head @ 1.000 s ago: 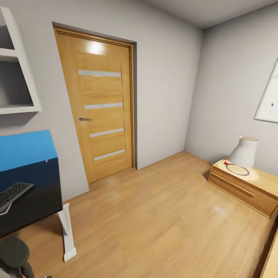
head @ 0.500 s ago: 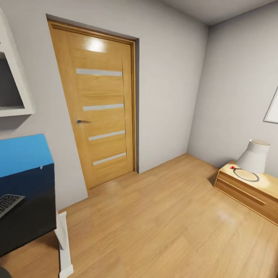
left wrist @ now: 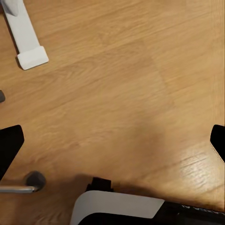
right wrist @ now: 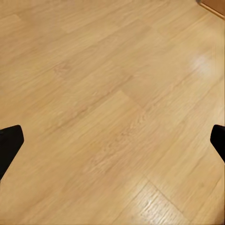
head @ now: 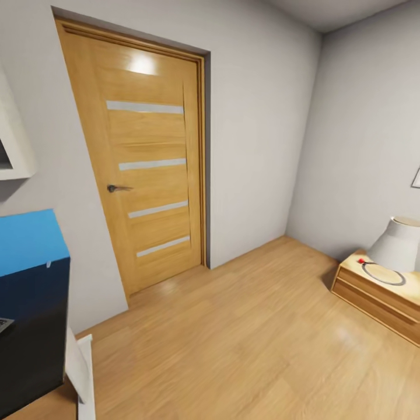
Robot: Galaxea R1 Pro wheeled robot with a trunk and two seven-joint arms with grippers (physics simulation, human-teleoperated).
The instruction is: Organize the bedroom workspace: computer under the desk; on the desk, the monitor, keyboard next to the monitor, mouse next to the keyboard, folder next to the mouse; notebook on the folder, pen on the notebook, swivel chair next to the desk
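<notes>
Both grippers [left wrist: 112,140] [right wrist: 112,140] point floorward [right wrist: 112,93], fingers spread wide.

A closed wooden door [head: 146,169] with four pale horizontal strips and a dark lever handle [head: 116,188] stands in the far grey wall [head: 256,116], a bright glare of light near its top. Light wood-plank floor [head: 245,344] spreads across the room. At the right, a low wooden cabinet [head: 379,294] sits against the side wall, carrying a white lamp [head: 399,244]. At the upper left, a white wall shelf [head: 14,151] juts in.
</notes>
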